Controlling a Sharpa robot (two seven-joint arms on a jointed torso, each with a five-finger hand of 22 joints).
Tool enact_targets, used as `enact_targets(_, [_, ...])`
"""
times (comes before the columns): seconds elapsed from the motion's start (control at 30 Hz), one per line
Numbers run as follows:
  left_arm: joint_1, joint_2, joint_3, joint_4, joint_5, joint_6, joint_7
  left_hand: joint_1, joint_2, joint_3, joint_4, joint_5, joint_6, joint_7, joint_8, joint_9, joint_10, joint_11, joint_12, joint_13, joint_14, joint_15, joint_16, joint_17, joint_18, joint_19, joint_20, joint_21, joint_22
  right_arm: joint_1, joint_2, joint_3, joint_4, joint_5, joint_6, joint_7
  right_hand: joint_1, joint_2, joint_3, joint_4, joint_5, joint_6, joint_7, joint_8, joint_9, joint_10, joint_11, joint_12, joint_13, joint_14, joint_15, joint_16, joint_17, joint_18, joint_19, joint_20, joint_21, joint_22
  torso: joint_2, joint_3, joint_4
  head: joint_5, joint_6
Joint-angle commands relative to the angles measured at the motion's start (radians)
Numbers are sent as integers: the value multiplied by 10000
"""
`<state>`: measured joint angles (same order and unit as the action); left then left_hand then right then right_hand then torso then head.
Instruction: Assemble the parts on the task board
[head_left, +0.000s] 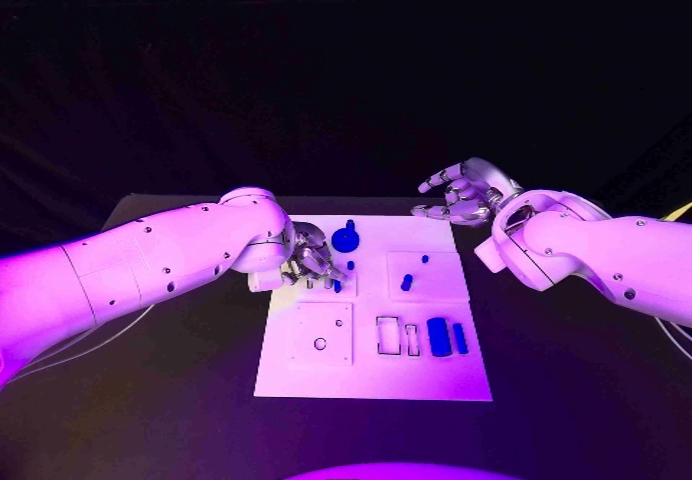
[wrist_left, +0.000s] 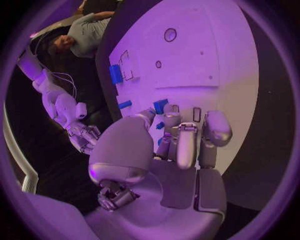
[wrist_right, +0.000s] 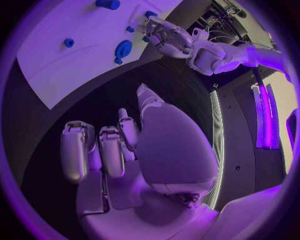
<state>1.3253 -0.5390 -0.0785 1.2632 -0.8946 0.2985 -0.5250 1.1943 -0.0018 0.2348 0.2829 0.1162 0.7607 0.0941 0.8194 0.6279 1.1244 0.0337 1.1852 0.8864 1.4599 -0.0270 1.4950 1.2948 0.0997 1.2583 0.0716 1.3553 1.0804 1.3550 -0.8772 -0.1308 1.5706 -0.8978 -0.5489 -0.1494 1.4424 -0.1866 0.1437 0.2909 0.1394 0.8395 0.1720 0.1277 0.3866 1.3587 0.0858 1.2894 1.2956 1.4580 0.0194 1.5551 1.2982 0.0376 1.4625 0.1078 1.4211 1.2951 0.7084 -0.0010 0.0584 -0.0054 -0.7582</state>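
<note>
The white task board (head_left: 372, 372) lies mid-table. My left hand (head_left: 310, 262) is bent down over its far left part, and its thumb and fingertips (wrist_left: 172, 121) are still a little apart near a small blue part (wrist_left: 160, 125). A second blue piece (wrist_left: 160, 106) stands just beyond the fingertips. A round blue part (head_left: 346, 238) sits at the board's far edge, and two small blue pegs (head_left: 408, 282) stand on the right square plate. Two blue blocks (head_left: 438, 336) lie at the near right. My right hand (head_left: 464, 193) hangs beyond the board's far right corner, with its fingers apart and nothing in them (wrist_right: 119, 150).
The board has empty rectangular slots (head_left: 388, 335) beside the blocks and a square plate with a round hole (head_left: 320, 343) at its near left. Black table (head_left: 173, 410) surrounds the board. Thin cables (head_left: 87, 340) run off the table's left side.
</note>
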Motion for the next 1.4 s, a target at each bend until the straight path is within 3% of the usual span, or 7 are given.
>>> enact_targets(0.03, [4, 11, 3, -10, 17, 34, 20, 72, -24, 210, 56, 81, -63, -73, 106, 194, 132, -153, 155, 136, 571, -110, 190, 1499, -36, 235, -10, 227, 195, 1, 0, 3, 9, -19, 24, 10, -112, 210, -68, -16, 38, 101, 25, 191, -49, -188, 27, -81, 235, 1041, -69, -11, 2410, 2, 398, 71, -97, 1798, -2, 2, -1, 9, 3])
enact_targets(0.57, [-9, 70, -39, -108, 46, 69, 16, -392, -209, 22, 116, 24, 27, -30, 37, 266, 185, -114, 184, 173, 596, -83, 216, 1552, -41, 231, 15, 256, 229, 0, 2, 3, 27, -16, 45, 27, -124, 213, -66, -16, 37, 107, 22, 196, -50, -189, 25, -80, 233, 1041, -72, -12, 2409, -1, 402, 68, -88, 1804, 19, 1, -10, 2, -11])
enact_targets(1.07, [-16, 81, -66, -114, 81, 96, 19, -365, -189, 44, 81, 54, 47, -52, 22, 287, 197, -130, 191, 182, 605, -87, 226, 1572, -43, 236, 21, 267, 248, -2, 14, 2, 15, -16, 77, 18, -154, 213, -68, -15, 36, 112, 18, 205, -54, -174, 21, -62, 244, 1039, -76, -15, 2405, 1, 400, 63, -98, 1800, 1, -2, 7, -4, -67])
enact_targets(1.2, [-16, 78, -68, -109, 143, 79, 31, -84, -127, 232, 62, 76, 53, -83, -32, 323, 187, -159, 172, 167, 610, -111, 231, 1583, -45, 240, 14, 283, 275, -2, 16, 2, 11, -16, 81, 19, -154, 213, -68, -15, 36, 112, 18, 205, -54, -174, 21, -62, 244, 1039, -76, -15, 2405, 1, 400, 63, -98, 1800, 1, -1, 1, -1, -68])
enact_targets(1.27, [-16, 74, -69, -107, 181, 65, 39, 402, -36, 678, 9, 91, 27, -109, -112, 358, 150, -189, 126, 130, 613, -139, 235, 1594, -44, 231, -7, 291, 285, -3, 14, 2, 10, -16, 83, 20, -154, 213, -68, -15, 36, 112, 18, 205, -54, -174, 21, -62, 244, 1039, -76, -15, 2405, 1, 400, 63, -98, 1800, 2, -3, -1, 0, -65])
enact_targets(1.4, [-17, 67, -70, -105, 261, 47, 51, 768, -131, 1258, -4, 100, 15, -110, -202, 417, 112, -192, 72, 84, 615, -144, 237, 1603, -45, 218, -14, 298, 294, -3, 9, 2, 8, -16, 81, 20, -160, 216, -65, -17, 36, 115, 16, 209, -55, -156, 19, -41, 261, 1037, -78, -20, 2396, -2, 406, 61, -85, 1808, 4, -3, 3, -3, -58])
